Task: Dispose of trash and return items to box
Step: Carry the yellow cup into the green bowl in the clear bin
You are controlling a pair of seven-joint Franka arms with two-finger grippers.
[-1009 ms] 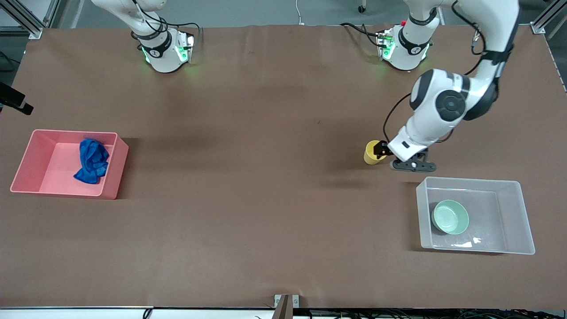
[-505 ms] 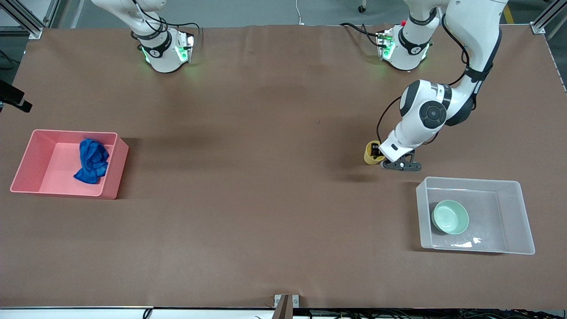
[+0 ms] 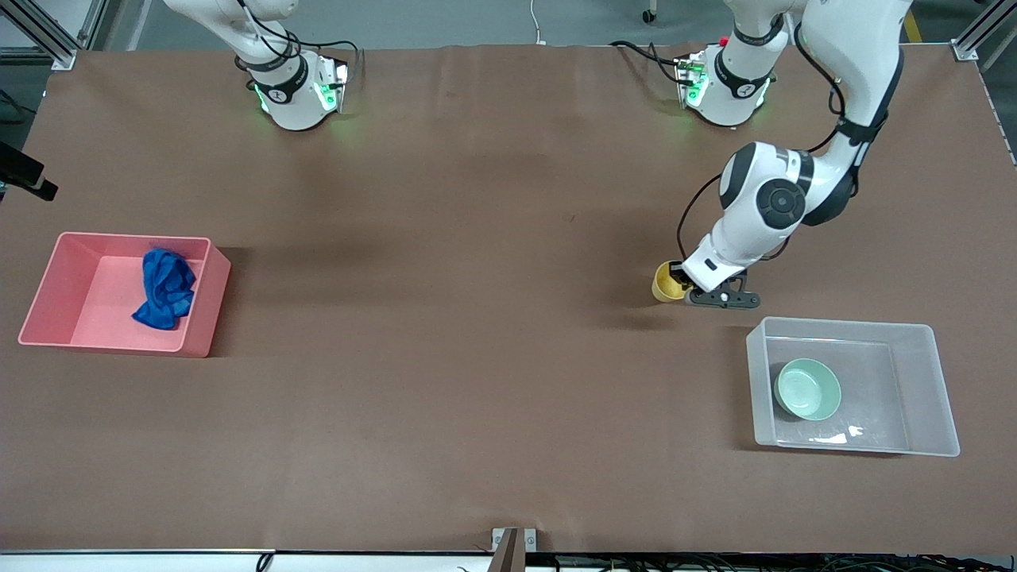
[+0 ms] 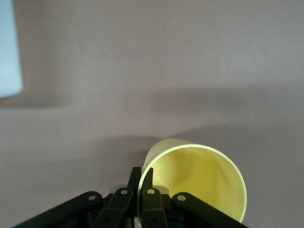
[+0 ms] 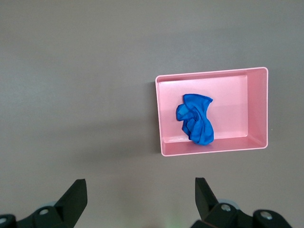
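Note:
The yellow cup (image 3: pixel 664 286) stands on the table, a little farther from the front camera than the clear box (image 3: pixel 842 322). My left gripper (image 3: pixel 678 280) is shut on the cup's wall. In the left wrist view one finger is inside the cup (image 4: pixel 199 175) and one outside, the left gripper (image 4: pixel 141 174) pinching the rim. The mint-green bowl (image 3: pixel 807 388) lies in the box. The blue cloth (image 3: pixel 165 287) lies in the pink bin (image 3: pixel 131 237). My right gripper (image 5: pixel 141 190) hangs open and empty, high over the table near the pink bin (image 5: pixel 211 72) with the cloth (image 5: pixel 195 118).
A corner of the clear box (image 4: pixel 7 47) shows in the left wrist view. Bare brown table stretches between the pink bin and the cup. Both arm bases stand along the table edge farthest from the front camera.
My left gripper has come down onto the cup and gone from open to shut on its wall. The right arm has not moved.

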